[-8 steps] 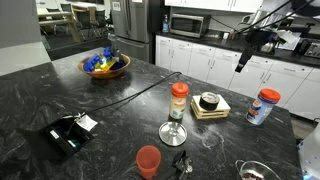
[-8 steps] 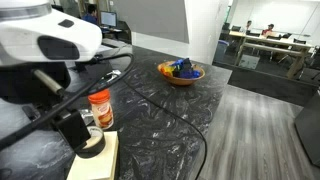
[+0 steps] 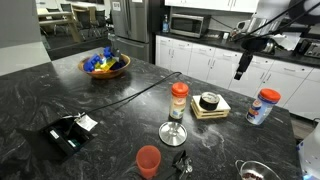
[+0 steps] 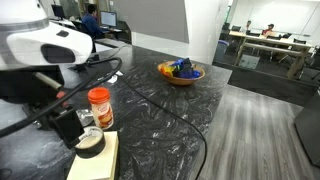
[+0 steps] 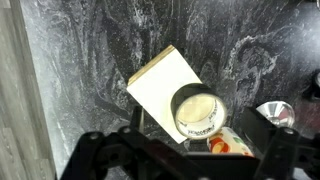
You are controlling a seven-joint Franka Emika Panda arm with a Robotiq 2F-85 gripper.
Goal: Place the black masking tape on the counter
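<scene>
The black masking tape (image 3: pixel 209 101) is a squat black roll with a pale centre. It lies flat on a tan square block (image 3: pixel 210 111) on the dark marbled counter (image 3: pixel 110 115), next to a red-lidded spice jar (image 3: pixel 179 98). My gripper (image 3: pixel 240 65) hangs open and empty, above and off to one side of the tape. In the wrist view the tape (image 5: pixel 197 112) sits on the block (image 5: pixel 160 85) between my spread fingers (image 5: pixel 185 160). The tape (image 4: pixel 90 143) also shows below my gripper (image 4: pixel 65 127) in an exterior view.
A silver metal lid lies by the spice jar. Further along are a red cup (image 3: pixel 148 160), keys (image 3: pixel 181 160), and a flat black device with a white tag (image 3: pixel 65 133). A bowl of blue and yellow things is at the far end. A red-lidded container (image 3: pixel 264 107) stands beyond the block. A cable (image 3: pixel 130 95) crosses the counter.
My gripper has shifted slightly down and toward the tape. The tape and everything else have stayed in place.
</scene>
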